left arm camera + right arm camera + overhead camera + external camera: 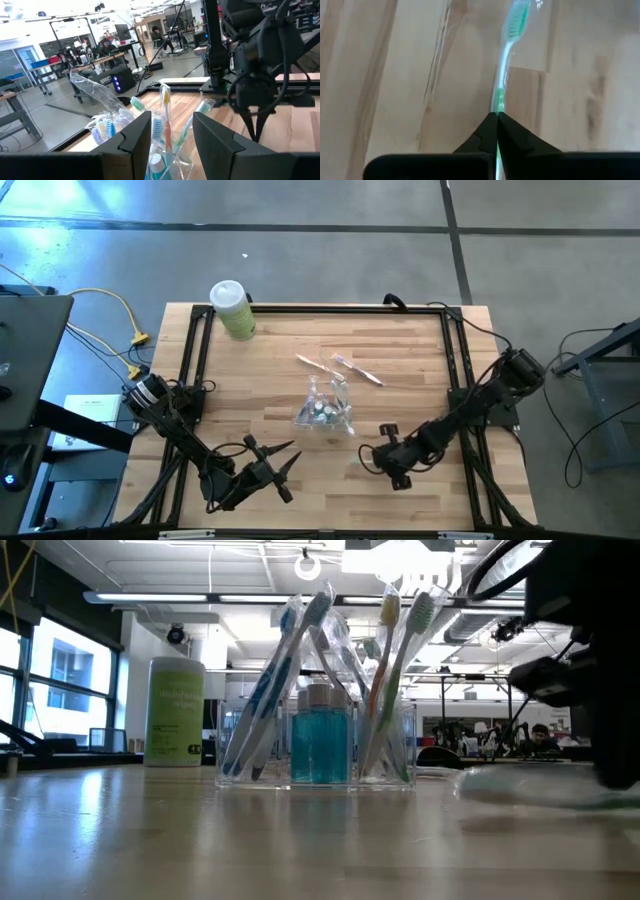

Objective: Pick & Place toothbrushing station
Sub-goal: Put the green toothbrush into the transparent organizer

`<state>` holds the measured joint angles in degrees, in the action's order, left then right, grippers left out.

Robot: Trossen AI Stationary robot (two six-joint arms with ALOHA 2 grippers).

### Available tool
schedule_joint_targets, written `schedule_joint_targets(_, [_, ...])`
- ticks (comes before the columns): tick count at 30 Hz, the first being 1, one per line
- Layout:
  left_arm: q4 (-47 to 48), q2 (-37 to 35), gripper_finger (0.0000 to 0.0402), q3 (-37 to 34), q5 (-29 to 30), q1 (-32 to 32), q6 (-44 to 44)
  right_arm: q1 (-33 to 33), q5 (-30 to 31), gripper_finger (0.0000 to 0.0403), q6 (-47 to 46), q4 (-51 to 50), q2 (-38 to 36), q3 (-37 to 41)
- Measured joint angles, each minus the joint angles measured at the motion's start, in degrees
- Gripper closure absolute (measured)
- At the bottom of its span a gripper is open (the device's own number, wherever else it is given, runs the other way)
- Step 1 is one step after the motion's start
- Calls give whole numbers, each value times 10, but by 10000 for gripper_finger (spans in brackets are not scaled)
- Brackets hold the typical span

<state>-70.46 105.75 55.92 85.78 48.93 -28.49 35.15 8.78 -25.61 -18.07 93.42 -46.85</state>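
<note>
A clear organizer (325, 412) stands mid-table, holding several toothbrushes upright and a blue bottle (322, 745). Two wrapped toothbrushes (320, 366) (357, 370) lie flat on the table behind it. My right gripper (388, 452) is to the organizer's right, low over the table, shut on a green-and-white toothbrush (509, 45) in a clear wrapper. My left gripper (290, 470) is open and empty near the front edge. It points at the organizer, which shows beyond its fingers in the left wrist view (165, 150). My right gripper pinches the toothbrush's handle (498, 102) between its two fingertips, which come from above and point down at the table. The green bristle head (516, 20) points away from the fingers. The brush lies about level, close over the wood; I cannot tell whether it touches.
A green wipes canister (232, 310) with a white lid stands at the far left corner. A black frame (330, 308) runs along the table's far and side edges. Bare wood lies between the organizer and the front edge.
</note>
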Motion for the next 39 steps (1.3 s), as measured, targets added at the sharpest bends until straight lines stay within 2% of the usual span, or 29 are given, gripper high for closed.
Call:
schedule_joint_targets(6, [0,0,260,0,-17,0,5,36,89,401,-45,-102,-53,-25])
schedule_joint_targets(12, [2,0,260,0,-82,0,27,95,179,401,-26,-108,-94,-67])
schedule_joint_targets(16, [11,0,260,0,-189,-5,42,140,289,401,56,-54,-98,-95])
schedule_joint_targets(21, [31,0,260,0,-288,-30,101,161,365,401,237,113,-98,-99])
schedule_joint_targets(24, [52,0,260,0,-321,-54,140,156,377,401,331,212,-98,-99])
schedule_joint_targets(27, [67,0,260,0,-354,-79,173,141,369,401,380,265,-98,-99])
schedule_joint_targets(33, [72,0,260,0,-435,-120,203,96,349,400,390,279,-93,-99])
schedule_joint_targets(39, [73,0,260,0,-449,-143,228,58,334,400,389,279,-79,-99])
